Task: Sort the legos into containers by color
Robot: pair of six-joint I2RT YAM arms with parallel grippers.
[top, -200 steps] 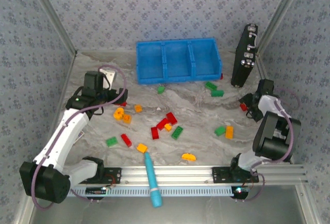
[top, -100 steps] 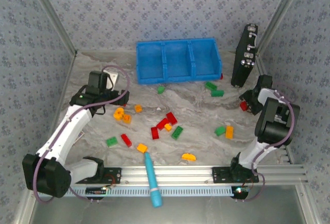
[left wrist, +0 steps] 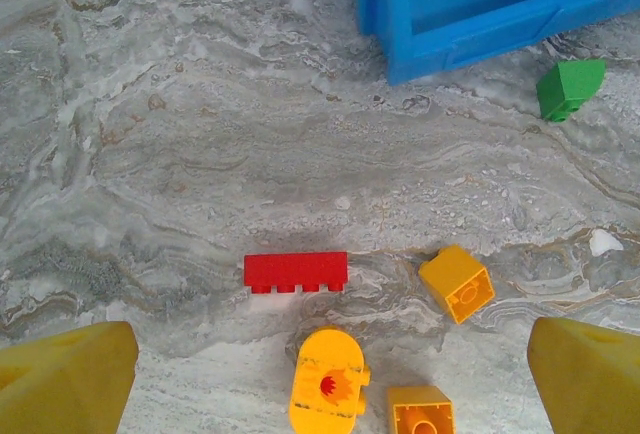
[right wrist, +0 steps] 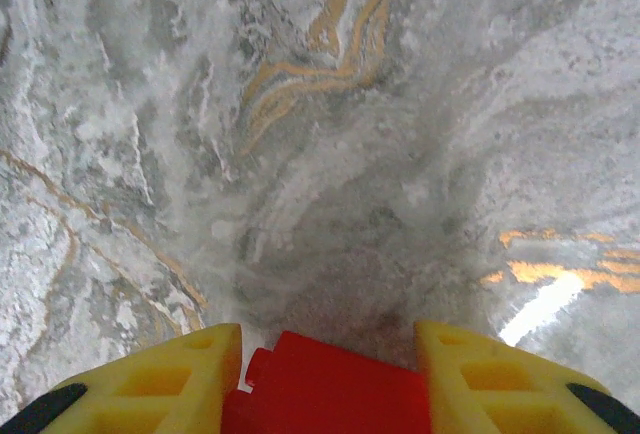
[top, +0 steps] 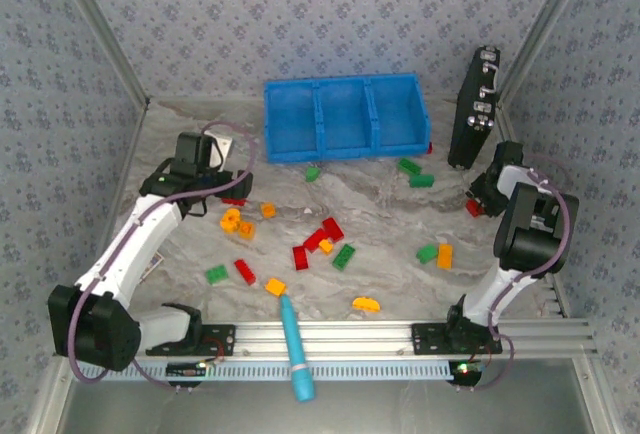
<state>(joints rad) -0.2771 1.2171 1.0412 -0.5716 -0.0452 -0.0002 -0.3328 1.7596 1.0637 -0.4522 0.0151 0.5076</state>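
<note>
Legos (top: 333, 228): one red brick (right wrist: 320, 389) sits between the right fingers (right wrist: 150, 384), both yellow pads drawn in against its sides, so read as a grip on it; cannot tell whether it is clear of the marbled surface (right wrist: 330, 154). In the top view this is at the right edge of the surface, just in front of the upright black case (top: 474, 109). Left fingers (left wrist: 60, 379) spread fully wide, holding nothing, hanging over a flat red four-stud brick (left wrist: 295, 272), with orange-yellow bricks (left wrist: 456, 283) just beside it; a green brick (left wrist: 570, 87) lies near the corner of the blue tray (left wrist: 470, 39). Every brick I can make out in the top view, save the gripped one, lies loose on the surface outside the tray, red, green and orange-yellow mixed, a teal stick (top: 295, 349) at the near rail. Step judged: first pick of a red, sorting barely begun. Next move calls for a lift, a carry leftward to the far-middle tray, clearing its low wall before release, and keeping that compartment for reds. Writing: none legible; a rounded orange-yellow piece (left wrist: 327, 389) bears a small red printed mark, not text; the case shows pale fittings, no readable label
</note>
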